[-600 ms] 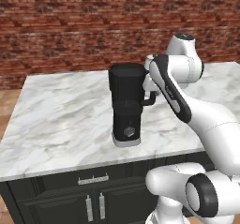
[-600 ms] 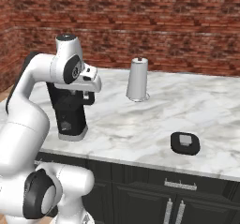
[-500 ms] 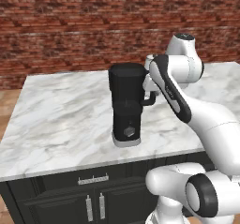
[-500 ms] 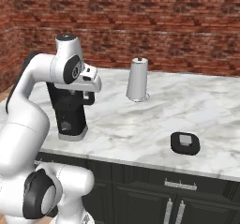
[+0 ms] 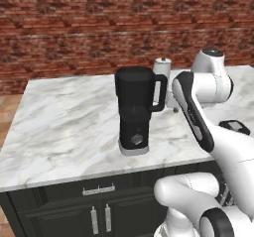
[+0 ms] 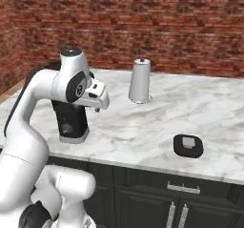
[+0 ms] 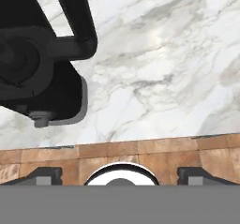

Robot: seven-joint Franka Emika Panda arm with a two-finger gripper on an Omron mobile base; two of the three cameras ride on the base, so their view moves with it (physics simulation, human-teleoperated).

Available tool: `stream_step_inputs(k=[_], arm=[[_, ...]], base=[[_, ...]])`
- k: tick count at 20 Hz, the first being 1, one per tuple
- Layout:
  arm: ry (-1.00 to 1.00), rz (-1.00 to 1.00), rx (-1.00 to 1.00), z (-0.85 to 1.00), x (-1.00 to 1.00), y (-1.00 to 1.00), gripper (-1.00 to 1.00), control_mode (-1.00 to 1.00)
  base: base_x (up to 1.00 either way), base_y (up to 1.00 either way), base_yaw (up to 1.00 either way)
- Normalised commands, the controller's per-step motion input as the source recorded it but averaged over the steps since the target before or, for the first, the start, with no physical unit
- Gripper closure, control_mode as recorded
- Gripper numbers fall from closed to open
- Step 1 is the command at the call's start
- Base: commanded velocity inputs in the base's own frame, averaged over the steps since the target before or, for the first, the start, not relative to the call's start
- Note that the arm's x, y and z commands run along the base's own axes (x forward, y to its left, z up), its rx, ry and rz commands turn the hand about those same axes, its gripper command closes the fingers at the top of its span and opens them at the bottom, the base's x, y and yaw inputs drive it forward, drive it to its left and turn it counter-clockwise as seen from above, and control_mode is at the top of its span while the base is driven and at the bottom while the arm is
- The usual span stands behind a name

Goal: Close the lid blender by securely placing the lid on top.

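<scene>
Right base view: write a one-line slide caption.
Black blender behind the white arm, white cylinder mid-counter, dark lid lying near the marble counter's front edge.

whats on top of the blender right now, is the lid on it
Nothing sits on the blender: its jar top is bare in the left base view. The lid lies flat on the marble counter, far to its right. The jar's inside cannot be seen from these angles.

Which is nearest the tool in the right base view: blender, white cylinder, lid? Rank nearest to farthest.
From the tool, right base view:
1. blender: right beside it, toward the left of the picture, partly behind the arm.
2. white cylinder: further back on the counter, right of the tool.
3. lid: far right, near the counter's front edge.
</scene>
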Motion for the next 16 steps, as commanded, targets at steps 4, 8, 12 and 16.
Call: stream_step_inputs(k=[4,8,12,16], arm=[[0.00,-0.19,0.15,-0.32,-0.35,-1.00,-1.00,-1.00],[0.01,-0.20,0.16,-0.17,-0.06,-1.00,-1.00,-1.00],[0.03,-0.03,0.01,-0.30,0.06,-0.61,-1.00,-1.00],[0.01,0.00,0.00,-0.14,0.06,-0.61,-1.00,-1.00]], base=[[0.00,0.00,0.00],[0.00,0.00,0.00],[0.00,0.00,0.00],[0.00,0.00,0.00]])
